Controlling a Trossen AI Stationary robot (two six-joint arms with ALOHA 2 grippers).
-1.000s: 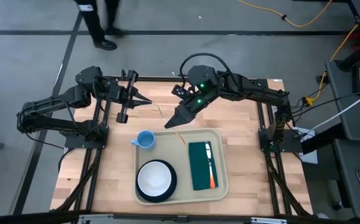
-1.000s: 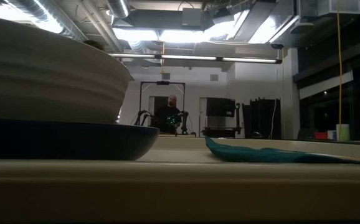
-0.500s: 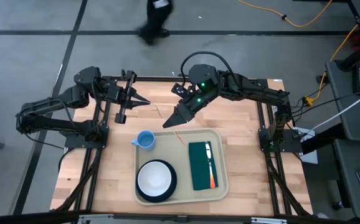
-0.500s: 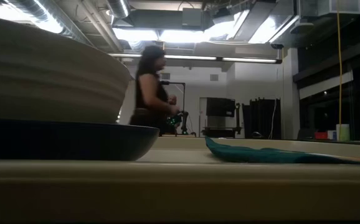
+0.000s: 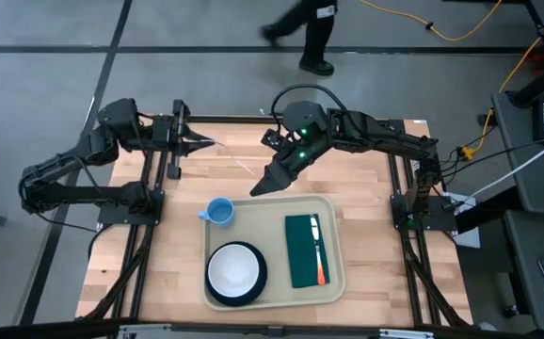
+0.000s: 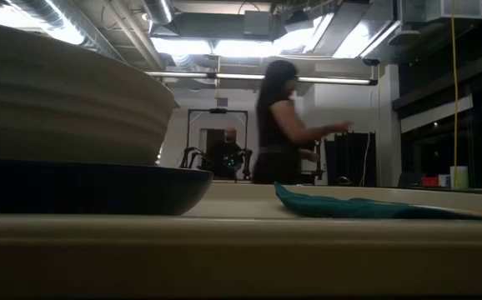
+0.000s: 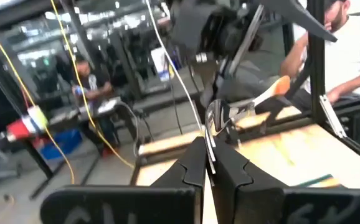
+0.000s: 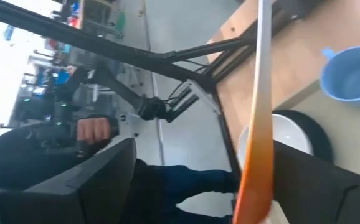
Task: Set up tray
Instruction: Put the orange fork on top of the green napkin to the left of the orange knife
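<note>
Two arms: I saw the right gripper [image 5: 261,188], fingers spread, just beyond the tray's [image 5: 338,282] far rim; left gripper [image 5: 206,144] pressed together, farther off.

Both arms are built from dark, matt black segments joined by rounded joint housings, each mounted on a black tubular frame at its side of the table. The right arm [image 5: 366,132] carries a black cable looped in an arc above its wrist housing, which shows small green indicator lights. Each arm ends in two tapered black fingers, those of the left gripper [image 7: 205,177] being flat-faced wedges that narrow toward the tips and those of the right gripper [image 5: 269,183] forming a slim, pointed profile.
</note>
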